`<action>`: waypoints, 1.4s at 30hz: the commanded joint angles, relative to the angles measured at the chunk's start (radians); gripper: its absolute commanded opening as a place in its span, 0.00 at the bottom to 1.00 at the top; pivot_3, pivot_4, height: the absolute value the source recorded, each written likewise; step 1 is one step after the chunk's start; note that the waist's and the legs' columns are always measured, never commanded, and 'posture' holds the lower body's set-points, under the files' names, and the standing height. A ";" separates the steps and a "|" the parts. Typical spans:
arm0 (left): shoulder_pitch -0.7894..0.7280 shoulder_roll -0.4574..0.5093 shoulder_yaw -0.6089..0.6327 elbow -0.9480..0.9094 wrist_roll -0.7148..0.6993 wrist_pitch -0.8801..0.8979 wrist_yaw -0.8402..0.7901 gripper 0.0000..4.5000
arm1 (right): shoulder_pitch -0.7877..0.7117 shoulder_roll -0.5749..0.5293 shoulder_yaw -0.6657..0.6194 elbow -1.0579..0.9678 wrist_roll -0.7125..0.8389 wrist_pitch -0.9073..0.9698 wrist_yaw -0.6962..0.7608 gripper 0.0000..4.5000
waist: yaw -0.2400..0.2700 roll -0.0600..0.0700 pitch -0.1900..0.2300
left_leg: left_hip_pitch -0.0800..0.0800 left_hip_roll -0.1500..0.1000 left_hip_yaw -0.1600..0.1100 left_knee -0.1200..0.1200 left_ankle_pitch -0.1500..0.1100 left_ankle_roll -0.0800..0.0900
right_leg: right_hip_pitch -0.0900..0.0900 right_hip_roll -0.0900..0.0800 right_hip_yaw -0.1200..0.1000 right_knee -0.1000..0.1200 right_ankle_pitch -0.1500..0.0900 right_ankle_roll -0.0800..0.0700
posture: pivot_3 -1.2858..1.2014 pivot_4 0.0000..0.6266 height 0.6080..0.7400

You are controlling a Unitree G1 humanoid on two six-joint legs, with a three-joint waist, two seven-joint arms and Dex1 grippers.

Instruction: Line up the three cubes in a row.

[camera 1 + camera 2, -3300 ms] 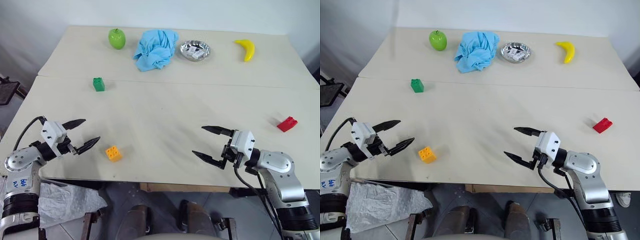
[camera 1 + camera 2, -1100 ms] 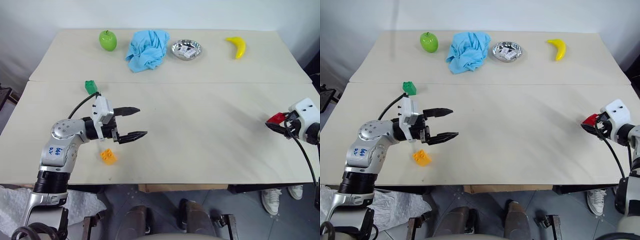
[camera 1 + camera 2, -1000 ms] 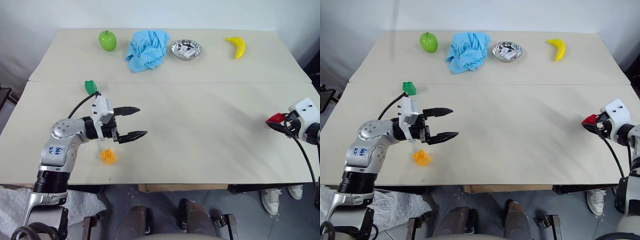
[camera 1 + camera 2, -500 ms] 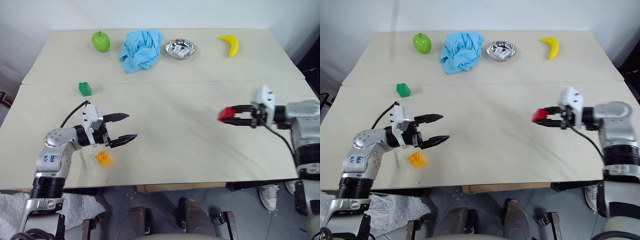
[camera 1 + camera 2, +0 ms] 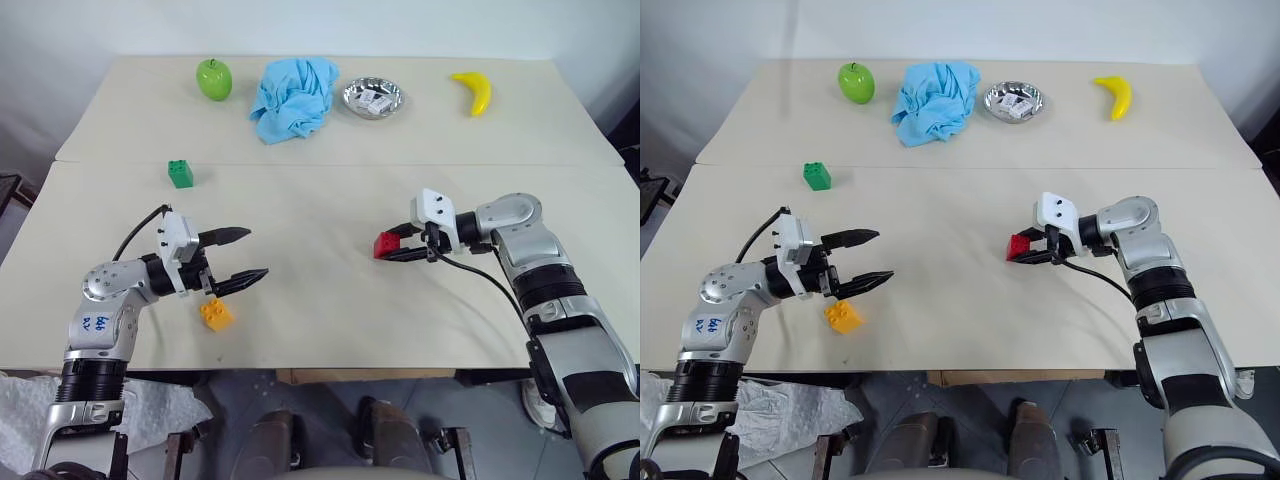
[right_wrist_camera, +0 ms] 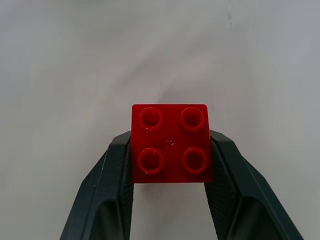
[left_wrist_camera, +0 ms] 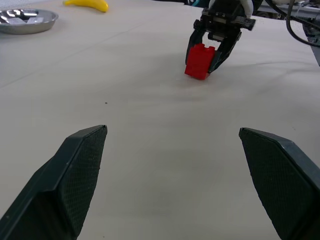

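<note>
The red cube (image 5: 387, 245) is near the middle of the table, low over the surface or on it, I cannot tell which. My right gripper (image 5: 395, 247) is shut on it, and the right wrist view shows a finger pressed against each side of the studded red cube (image 6: 170, 143). The yellow-orange cube (image 5: 215, 314) lies near the front left. Just above and beside it, my left gripper (image 5: 256, 253) hangs open and holds nothing. The green cube (image 5: 181, 173) sits alone further back on the left. Across the table, the left wrist view also catches the red cube (image 7: 200, 61).
Along the back of the table (image 5: 320, 330) lie a green apple (image 5: 211, 78), a crumpled blue cloth (image 5: 295, 83), a small metal bowl (image 5: 372, 97) and a yellow banana (image 5: 473, 92). A seam runs across the tabletop behind the cubes.
My right gripper has carried the red cube from the table's right edge leftward to the middle and turned as it went. The left gripper has moved right overall, toward the middle of the table, still open.
</note>
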 commanded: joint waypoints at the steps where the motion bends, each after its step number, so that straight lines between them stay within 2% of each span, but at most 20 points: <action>1: 0.009 0.013 0.037 -0.023 -0.005 -0.021 0.014 1.00 | -0.039 0.011 -0.014 0.047 -0.004 -0.056 0.000 0.70 | -0.005 0.000 0.000 | 0.000 0.000 0.000 0.000 0.000 0.000 | 0.000 0.000 0.000 0.000 0.000 0.000 | 0.52 0.24 1.00; 5: 0.027 0.020 0.060 -0.031 -0.007 -0.026 0.026 1.00 | -0.038 -0.005 -0.040 0.025 0.030 -0.089 0.050 0.99 | -0.016 0.000 0.000 | 0.000 0.000 0.000 0.000 0.000 0.000 | 0.000 0.000 0.000 0.000 0.000 0.000 | 0.52 0.24 1.00; 11: 0.117 0.077 0.199 0.002 -0.022 -0.052 0.064 1.00 | 0.094 -0.093 -0.151 -0.186 0.193 -0.098 0.167 0.99 | -0.014 0.001 0.001 | 0.000 0.001 -0.001 0.000 0.000 0.000 | 0.000 0.000 -0.001 0.000 0.000 0.000 | 0.52 0.24 1.00; 14: 0.219 0.098 0.321 0.035 -0.040 -0.063 0.099 1.00 | 0.251 -0.117 -0.219 -0.396 0.339 -0.029 0.193 0.99 | -0.014 0.001 0.001 | 0.000 0.001 -0.002 0.000 0.000 0.000 | 0.000 0.000 -0.001 0.000 0.000 0.000 | 0.52 0.24 1.00; 20: 0.446 0.076 0.541 0.108 -0.090 -0.095 0.135 1.00 | 0.569 -0.042 -0.257 -0.812 0.537 0.104 0.051 0.99 | -0.016 0.001 0.001 | 0.001 0.003 0.000 -0.001 -0.002 -0.003 | 0.000 0.000 -0.002 0.000 -0.001 -0.001 | 0.52 0.24 1.00; 24: 0.568 0.023 0.593 0.058 -0.107 -0.094 0.175 1.00 | 0.640 0.024 -0.251 -0.918 0.555 0.155 -0.063 0.99 | -0.013 0.001 0.001 | 0.003 0.003 0.003 -0.001 -0.004 -0.002 | 0.000 -0.001 -0.001 0.000 -0.001 -0.002 | 0.52 0.24 1.00; 28: 0.600 -0.050 0.621 -0.016 -0.114 -0.106 0.277 1.00 | 0.685 0.064 -0.258 -0.958 0.542 0.154 -0.143 0.99 | 0.013 -0.001 0.000 | 0.004 0.004 0.002 -0.001 -0.008 -0.008 | 0.000 -0.002 0.002 0.000 -0.001 -0.002 | 0.52 0.24 1.00; 33: 0.447 -0.156 0.543 -0.200 -0.113 -0.059 0.501 1.00 | 0.714 0.053 -0.291 -0.992 0.540 0.153 -0.217 0.99 | 0.040 -0.003 -0.001 | 0.003 0.002 0.002 -0.001 -0.009 -0.007 | 0.000 -0.003 0.008 0.000 0.000 -0.005 | 0.52 0.24 1.00; 36: 0.273 -0.170 0.426 -0.266 -0.025 0.071 0.703 1.00 | 0.721 0.036 -0.295 -1.015 0.552 0.173 -0.224 0.99 | 0.041 -0.004 -0.001 | 0.003 0.002 0.001 -0.001 -0.008 -0.007 | 0.001 -0.001 0.007 0.000 0.000 -0.005 | 0.52 0.24 1.00; 40: 0.066 -0.171 0.344 -0.232 0.043 0.260 0.913 1.00 | 0.715 0.032 -0.288 -1.039 0.558 0.200 -0.240 0.99 | 0.031 -0.004 -0.002 | 0.004 0.002 0.004 -0.001 -0.006 -0.002 | 0.000 0.001 0.001 0.001 0.000 -0.005 | 0.52 0.24 1.00; 42: -0.133 -0.170 0.274 -0.091 0.115 0.327 1.013 1.00 | 0.704 0.054 -0.281 -1.066 0.574 0.229 -0.273 0.99 | 0.032 -0.005 -0.001 | 0.004 0.003 0.005 -0.001 -0.006 -0.002 | 0.000 0.002 0.001 0.001 0.000 -0.005 | 0.52 0.24 1.00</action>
